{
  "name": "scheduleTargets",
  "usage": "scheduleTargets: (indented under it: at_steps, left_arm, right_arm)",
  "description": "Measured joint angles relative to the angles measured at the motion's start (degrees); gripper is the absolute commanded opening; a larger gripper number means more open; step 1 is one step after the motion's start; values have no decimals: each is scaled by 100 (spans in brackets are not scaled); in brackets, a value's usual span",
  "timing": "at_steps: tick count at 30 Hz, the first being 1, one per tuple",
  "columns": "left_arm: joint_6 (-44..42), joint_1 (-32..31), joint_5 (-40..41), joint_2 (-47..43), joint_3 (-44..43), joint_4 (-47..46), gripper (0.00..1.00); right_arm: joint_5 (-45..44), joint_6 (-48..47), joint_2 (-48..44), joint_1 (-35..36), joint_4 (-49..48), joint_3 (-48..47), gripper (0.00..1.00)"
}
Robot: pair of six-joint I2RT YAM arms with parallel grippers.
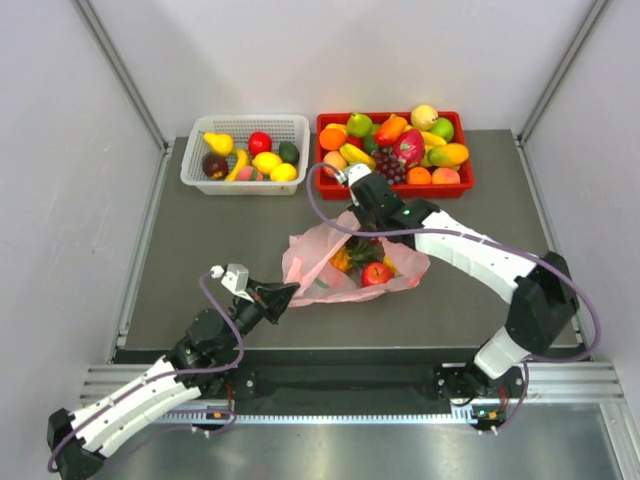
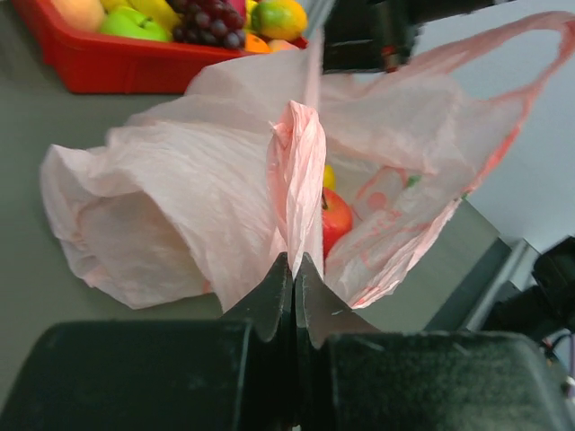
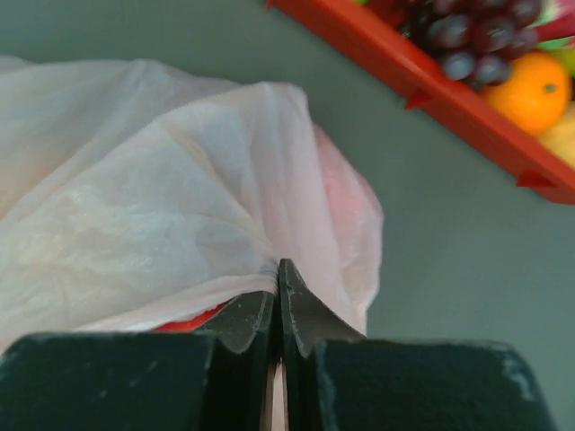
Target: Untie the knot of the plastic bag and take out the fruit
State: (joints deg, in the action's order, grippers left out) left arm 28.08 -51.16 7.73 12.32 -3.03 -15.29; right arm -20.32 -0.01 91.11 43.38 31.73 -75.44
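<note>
Bright, even light from overhead leaves only faint shadows on the table [image 1: 200, 260]. Up close my fingers [image 2: 269, 310] blur, and the bag [image 3: 135, 206] looks soft, washed out.

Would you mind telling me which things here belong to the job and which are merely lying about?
Job: thin pink plastic bag; red toy apple inside; left gripper and right gripper pinching the bag.
Lying about: white mesh basket of fruit; red plastic tray of fruit.

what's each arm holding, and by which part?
Both hold the plastic bag: left gripper pinches a bunched fold at its near-left edge, right gripper its far edge.
</note>
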Motion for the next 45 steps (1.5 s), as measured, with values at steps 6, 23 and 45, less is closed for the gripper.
scheduleTargets:
  at_steps: [6,23,45]
  left_arm:
    - [-433,0,560,697,0,-868,0]
    - [-1189,695,535,5480,-1491,-4131,0]
    - [4,979,92,7770,-1213,-5858,0]
  right_arm:
    - [-37,31,-1110,-50,-118,-63,0]
    - [-44,-470,-1316,-730,179,-1622,0]
    - [953,-772,-2339,-868,-673,354,0]
